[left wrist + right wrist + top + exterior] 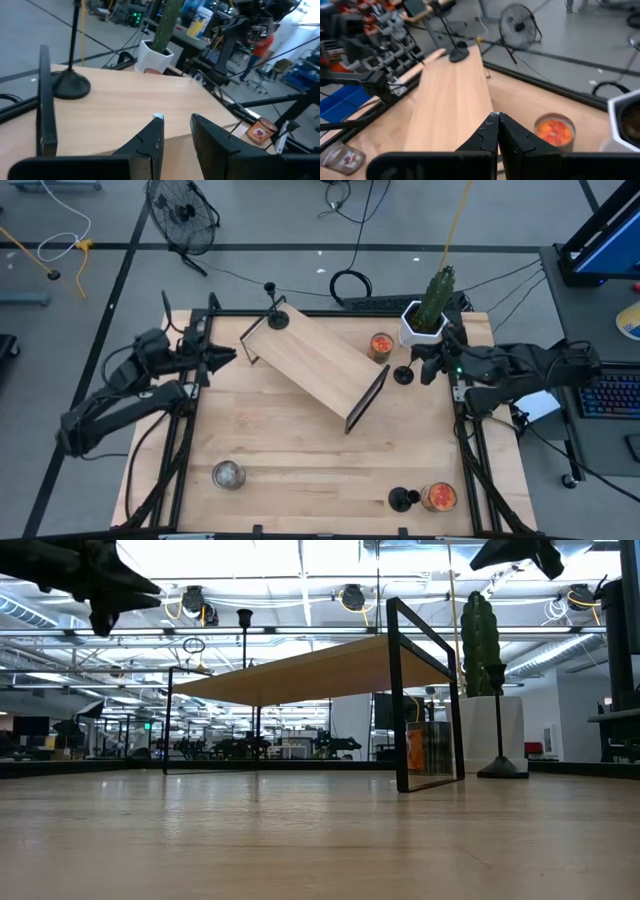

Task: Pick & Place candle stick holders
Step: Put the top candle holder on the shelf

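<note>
Three black candle stick holders are in view. One [277, 315] stands by its round base on the far left end of the slanted wooden shelf [315, 365]; it also shows in the left wrist view [75, 60]. One [403, 373] stands on the table beside the shelf's right leg. One [403, 499] stands near the front right. My left gripper [232, 356] hovers open left of the shelf, its fingers [150, 140] apart. My right gripper [427, 369] is shut [497, 122], raised just right of the second holder [497, 720].
A cactus in a white pot [428, 310] stands at the back right. One orange candle jar [380, 345] stands by the shelf, another [438, 497] at the front right. A glass jar [228, 474] stands at the front left. Bare tabletop lies at the front middle.
</note>
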